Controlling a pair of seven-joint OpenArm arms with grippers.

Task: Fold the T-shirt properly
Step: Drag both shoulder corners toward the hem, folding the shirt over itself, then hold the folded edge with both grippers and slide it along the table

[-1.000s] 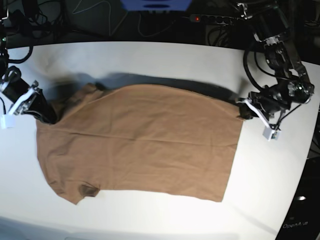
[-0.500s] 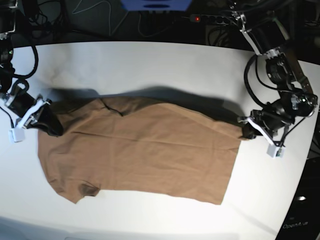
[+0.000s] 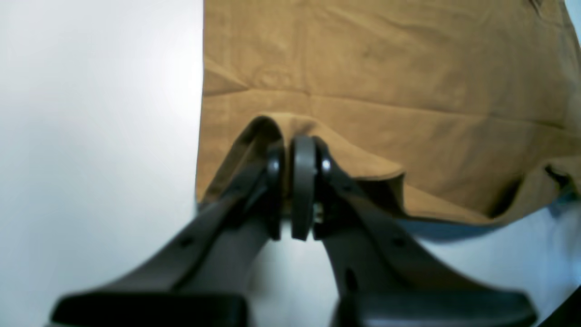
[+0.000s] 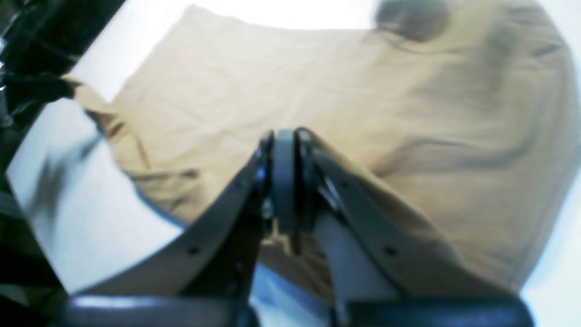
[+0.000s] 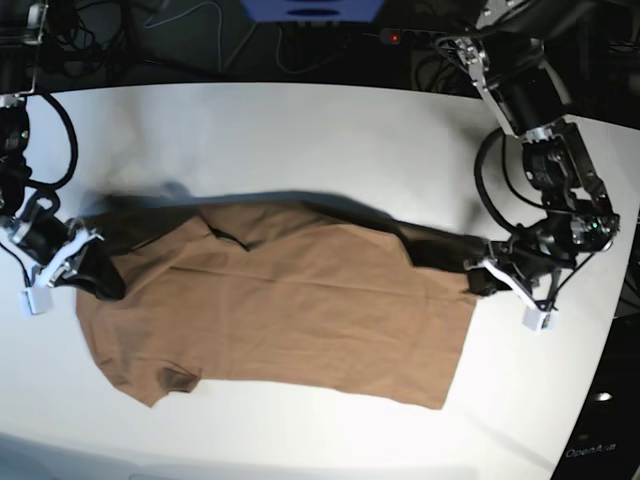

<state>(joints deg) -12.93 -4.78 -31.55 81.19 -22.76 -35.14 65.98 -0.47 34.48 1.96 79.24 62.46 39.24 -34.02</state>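
— Where the tabletop (image 5: pixel 300 130) comes nearest the base camera, what lies on it?

— The near hem and near sleeve of the T-shirt (image 5: pixel 290 300). The tan-brown cloth is spread flat across the middle of the white surface, its near sleeve at the near left and its square bottom corner at the near right.

— And farther back?

— The far edge of the shirt is raised off the surface and curls over toward the near side, throwing a dark shadow on the white beyond it. A dark notch in that lifted edge, left of middle, may be the neckline.

— Who holds it up?

— Both arms. At the scene's right, the left tool (image 3: pixel 290 186) has its pads pressed together on a fold of the shirt's corner; its wrist view shows cloth draped over the closed tips. At the scene's left, the right tool (image 4: pixel 283 181) is likewise clamped on a bunch of cloth at the far left, near the shoulder.

— Anything past the tabletop?

— Black cables and a power strip (image 5: pixel 425 38) with a red light, at the far side.
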